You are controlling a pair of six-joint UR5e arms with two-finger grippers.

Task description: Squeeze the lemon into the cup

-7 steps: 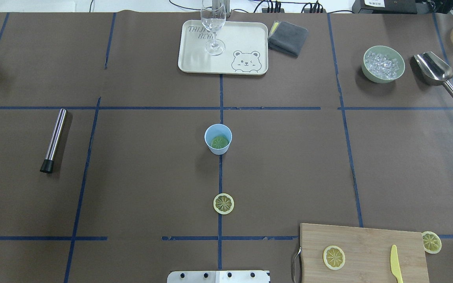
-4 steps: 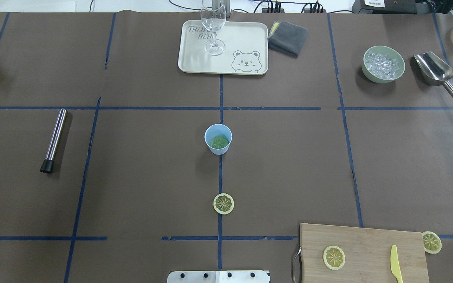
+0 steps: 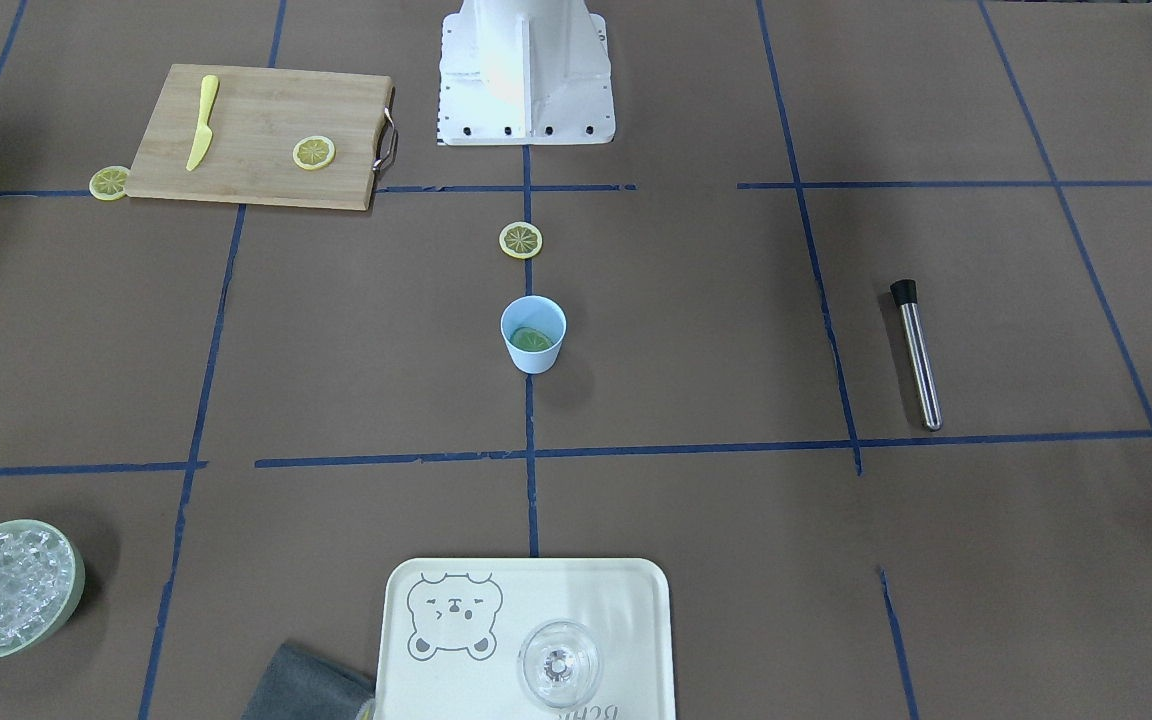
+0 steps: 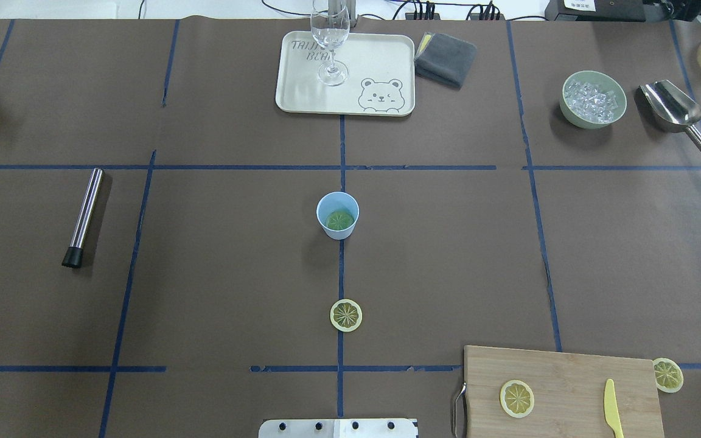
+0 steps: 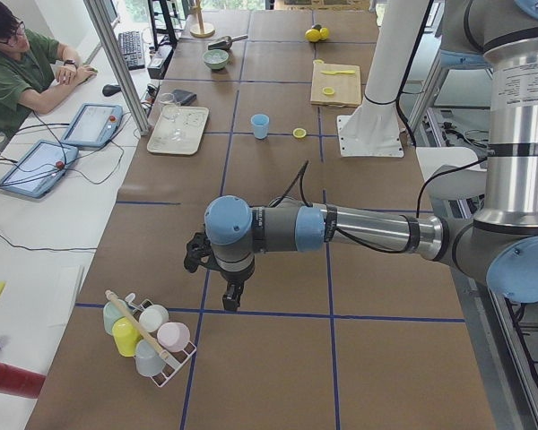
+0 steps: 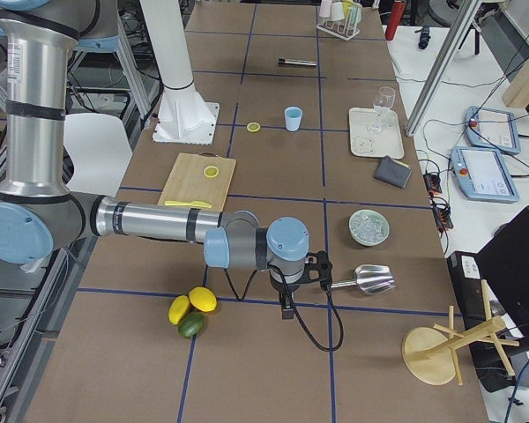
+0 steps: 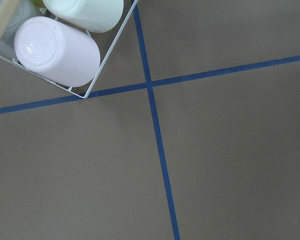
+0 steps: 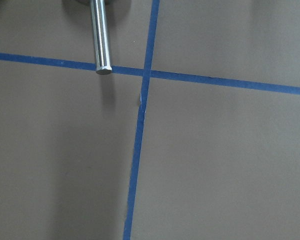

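Note:
The light-blue cup [image 4: 338, 215] stands upright at the table's middle, also the cup [image 3: 533, 334], with a greenish slice lying in its bottom. A lemon slice [image 4: 345, 315] lies flat on the table between cup and robot base. Another slice [image 4: 516, 398] rests on the cutting board [image 4: 569, 371], and a third [image 4: 667, 374] lies just off its corner. Whole lemons [image 6: 202, 300] lie at the table's right end. My left gripper [image 5: 232, 298] hangs far off at the left end and my right gripper [image 6: 285, 308] at the right end. Whether either is open or shut I cannot tell.
A tray [image 4: 375, 61] with a stemmed glass [image 4: 330, 42] and a grey cloth [image 4: 446, 58] are at the far edge. A bowl of ice [image 4: 592, 99] and metal scoop [image 4: 676, 112] sit far right. A steel rod [image 4: 84, 216] lies left. A cup rack [image 5: 148, 336] is beside the left gripper.

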